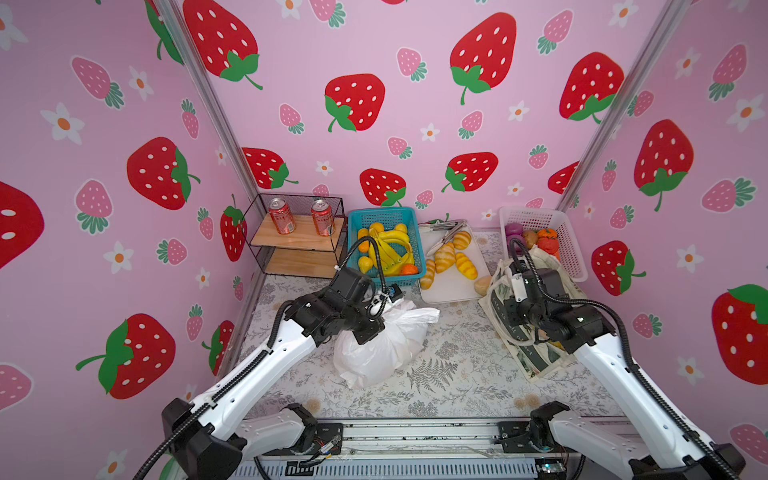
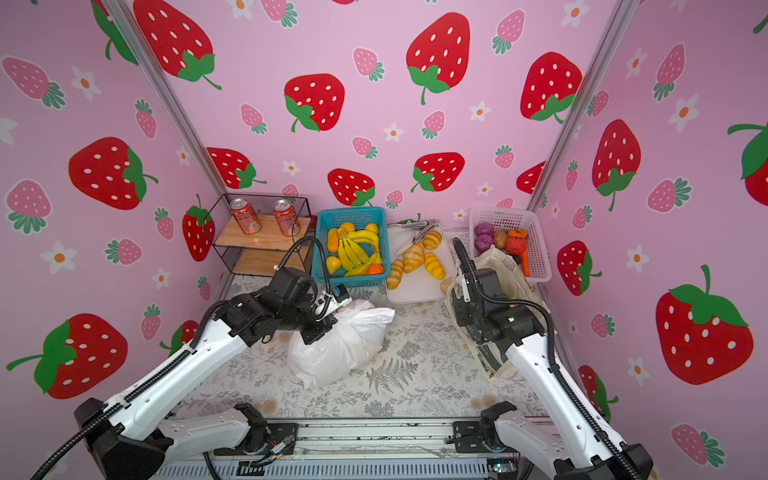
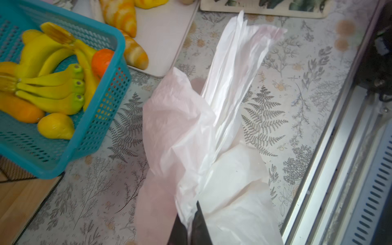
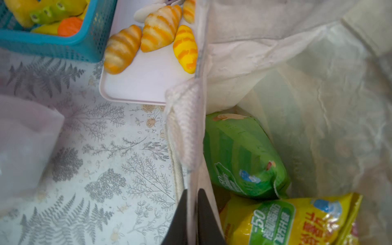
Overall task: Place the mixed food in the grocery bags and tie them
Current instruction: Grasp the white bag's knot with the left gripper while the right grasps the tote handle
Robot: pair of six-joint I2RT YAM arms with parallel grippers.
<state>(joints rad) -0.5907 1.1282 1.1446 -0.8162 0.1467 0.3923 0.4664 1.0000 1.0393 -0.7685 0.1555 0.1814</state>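
Both grippers pinch bags on the table (image 1: 457,374).
The left gripper (image 3: 188,214) is pressed onto a fold of the white plastic bag (image 3: 180,131), whose contents are hidden. The right gripper (image 4: 192,191) clamps the canvas tote (image 4: 254,53) by its rim; inside lie a green packet (image 4: 239,157) and a yellow packet (image 4: 292,220), which is partly cut off.

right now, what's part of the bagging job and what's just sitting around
Part of the job: white plastic bag, pinched by the left gripper; canvas tote, its edge pinched by the right gripper; green snack packet and yellow snack packet inside the tote.
Just lying about: red soda cans on the wire shelf; purple onions in the white basket.
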